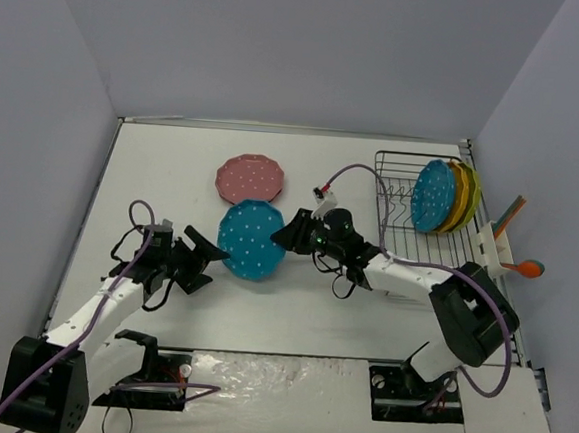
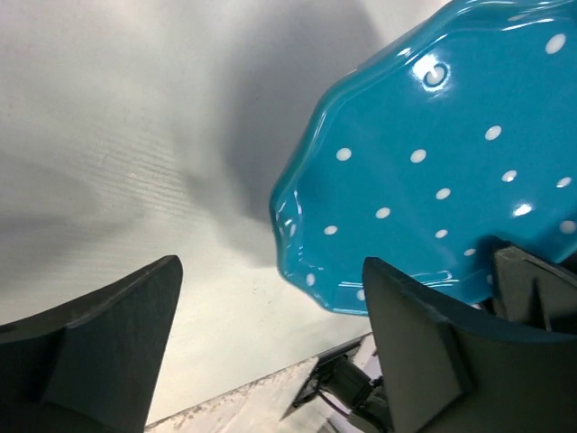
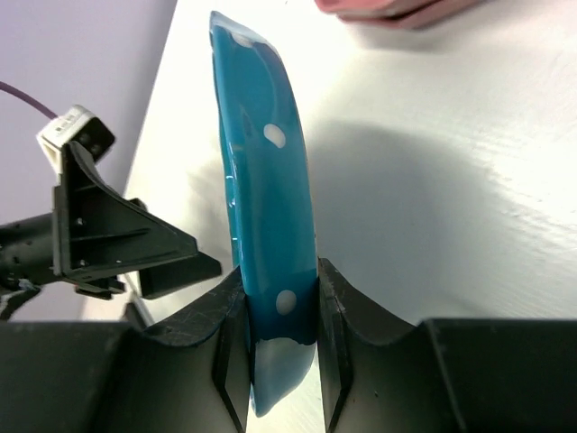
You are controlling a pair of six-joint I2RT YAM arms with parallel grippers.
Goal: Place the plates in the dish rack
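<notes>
Right wrist: right gripper [image 3: 281,307] clamped on teal plate [image 3: 261,180] rim, at 6 o'clock of pink plate [image 1: 249,178]. Left gripper [image 1: 206,253] spread, just beside plate's 9 o'clock. Shallow rim grip, so I'd expect slip swinging to dish rack [image 1: 394,157] at 2 o'clock.

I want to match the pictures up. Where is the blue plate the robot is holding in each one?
Top external: blue plate mid-table, below the pink plate.
Left wrist: upper right.
Right wrist: centre, edge-on, in the right gripper.
Shared landmark: open left gripper, in all three.
</notes>
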